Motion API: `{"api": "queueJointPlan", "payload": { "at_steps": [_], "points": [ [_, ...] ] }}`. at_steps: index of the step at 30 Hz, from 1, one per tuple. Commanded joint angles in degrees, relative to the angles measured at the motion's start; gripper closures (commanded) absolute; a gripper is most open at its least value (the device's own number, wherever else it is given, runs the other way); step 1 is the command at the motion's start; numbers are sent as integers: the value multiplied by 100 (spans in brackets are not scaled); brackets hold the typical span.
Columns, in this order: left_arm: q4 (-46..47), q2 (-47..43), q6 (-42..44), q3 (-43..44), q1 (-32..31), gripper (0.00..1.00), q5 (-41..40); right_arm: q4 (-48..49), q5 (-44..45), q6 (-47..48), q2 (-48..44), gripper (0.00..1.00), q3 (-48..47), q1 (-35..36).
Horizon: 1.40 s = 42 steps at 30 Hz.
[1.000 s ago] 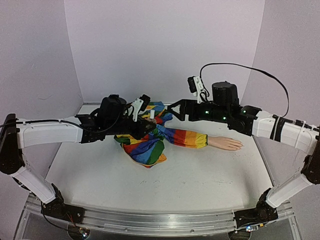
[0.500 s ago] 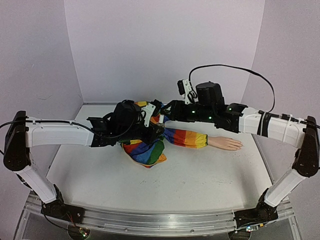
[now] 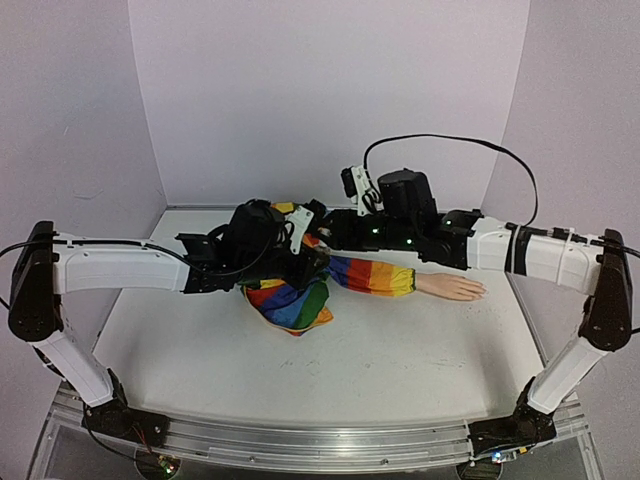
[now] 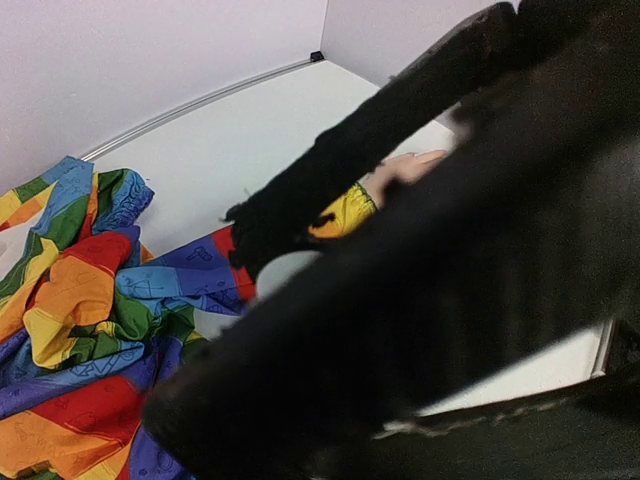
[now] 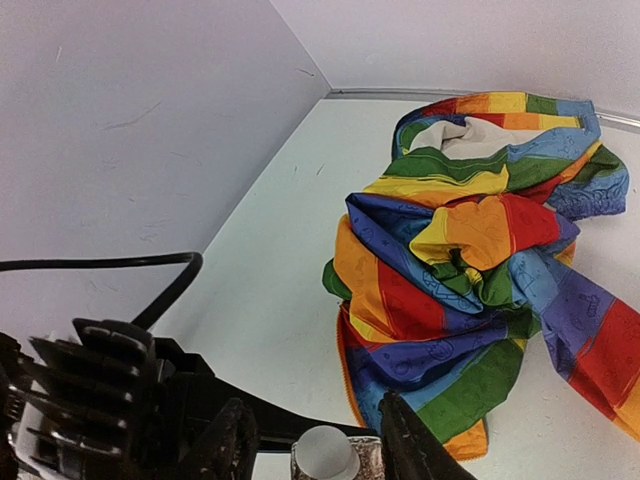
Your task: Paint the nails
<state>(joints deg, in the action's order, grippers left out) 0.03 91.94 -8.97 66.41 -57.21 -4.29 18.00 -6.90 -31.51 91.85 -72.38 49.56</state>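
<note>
You have a crumpled rainbow-striped cloth [image 3: 290,300] lying toward the back of the white surface [image 3: 380,350], with pale lilac walls [image 3: 320,90] enclosing three sides.

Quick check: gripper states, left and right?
Left gripper: closed, holding the small bottle aloft.
Right gripper: open, fingers on either side of the bottle's cap.

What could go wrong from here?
1. The right gripper straddles the small bottle close over the rainbow cloth; a slip could spill polish onto it.
2. The left arm sits tight against it and the left wrist view is mostly blocked, so a collision seems possible.
3. The mannequin hand lies well apart; carried polish may drip.
</note>
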Motion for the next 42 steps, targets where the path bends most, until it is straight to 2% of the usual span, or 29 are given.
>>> {"api": "queueJointPlan", "payload": {
  "at_steps": [1,9,12,14,15,16,18,19,20,22,27,28,30,31,33,35,38,40,42],
  "points": [
    [216,-146,40,290,-9,100,-43,228,-54,15,103,61,-313,53],
    [221,-289,-27,187,3,100,330,356,-104,92,15,89,-219,58],
    [238,-348,-298,164,172,100,1146,418,-211,294,-113,100,-102,51],
    [293,-397,-226,206,359,100,2141,555,-517,620,-322,100,61,18],
    [386,-436,-57,184,446,100,3139,759,-1084,915,-443,100,208,-22],
    [485,-495,146,150,524,100,4119,1051,-1905,1245,-567,100,404,-78],
    [557,-598,603,106,618,100,6032,1370,-4155,1957,-720,100,630,-113],
    [555,-646,734,114,630,100,6722,1402,-4953,2095,-737,100,640,-114],
    [558,-677,788,130,643,100,7229,1403,-5265,2075,-749,100,638,-113],
    [558,-697,788,180,662,100,7548,1400,-5503,2053,-780,100,684,-122],
    [557,-596,736,185,685,100,6949,1403,-4800,2032,-904,100,928,-127],
    [559,-564,685,202,685,100,6713,1399,-4500,2009,-944,95,943,-125],
    [557,-566,602,172,685,100,5939,1358,-3583,1905,-1070,62,1010,-140],
    [559,-587,604,119,685,100,5370,1324,-3147,1884,-1177,50,1061,-157],
    [528,-610,615,-5,681,100,4046,1207,-2280,1792,-1301,33,1127,-165],
    [408,-648,625,-122,649,100,2508,1091,-1508,1663,-1368,21,1184,-185],
    [179,-689,623,-154,536,100,788,869,-746,1456,-1359,17,1170,-184],
    [147,-704,620,-151,486,100,293,850,-388,1196,-1359,17,1157,-181],
    [142,-677,676,-90,406,100,143,780,60,818,-1292,17,1020,-178]
  ]
}}
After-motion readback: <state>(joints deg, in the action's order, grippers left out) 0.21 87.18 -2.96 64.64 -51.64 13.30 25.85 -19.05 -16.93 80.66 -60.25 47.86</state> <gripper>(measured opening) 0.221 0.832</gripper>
